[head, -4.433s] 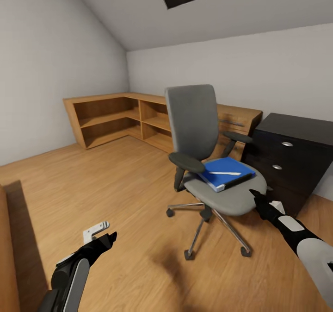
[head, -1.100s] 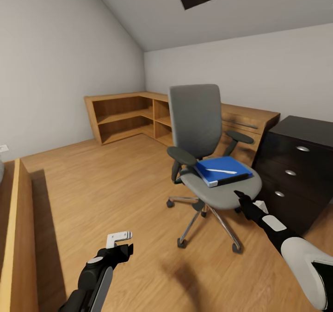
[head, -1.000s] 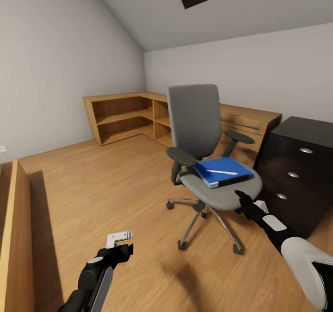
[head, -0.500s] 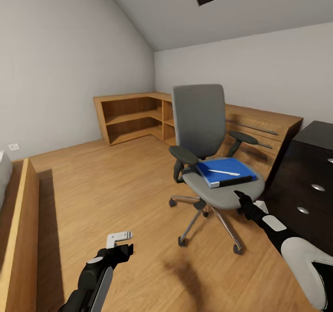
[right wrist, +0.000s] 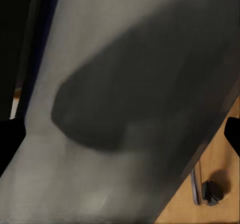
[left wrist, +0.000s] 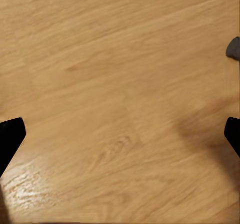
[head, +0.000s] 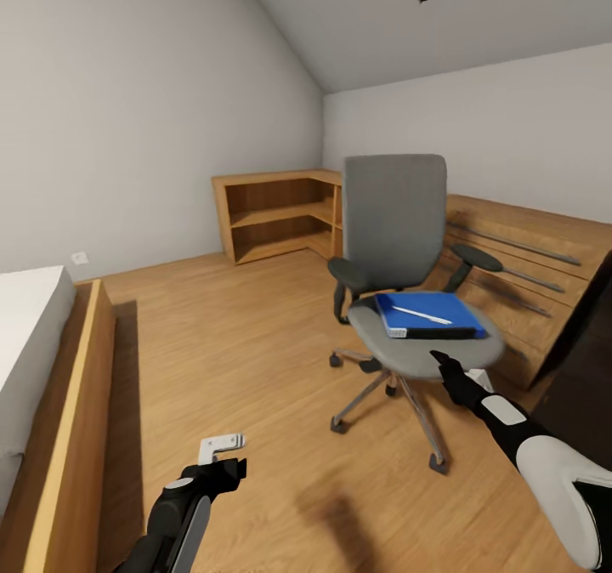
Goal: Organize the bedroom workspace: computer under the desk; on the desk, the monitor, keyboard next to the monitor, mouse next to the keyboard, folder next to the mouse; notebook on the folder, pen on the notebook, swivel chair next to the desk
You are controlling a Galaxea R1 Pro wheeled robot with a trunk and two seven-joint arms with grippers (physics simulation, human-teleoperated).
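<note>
The swivel chair stands on the wooden floor at centre right, with a grey seat and a chrome star base. A blue folder lies on the seat, and a white pen rests on top of it. My right gripper is at the seat's near rim, open, and the grey seat spreads between its fingertips. My left gripper hangs open over bare floor. The desk's black drawer unit shows at the right edge. Computer, monitor, keyboard, mouse and notebook are out of view.
A bed with a wooden frame and white mattress runs along the left. A light wooden shelf unit fills the far corner, and a wooden dresser stands behind the chair. Open floor lies between bed and chair.
The view has swung left: shelf and dresser slid right, the black drawer unit went nearly out of frame, the bed came in. The chair stayed at my right gripper and turned.
</note>
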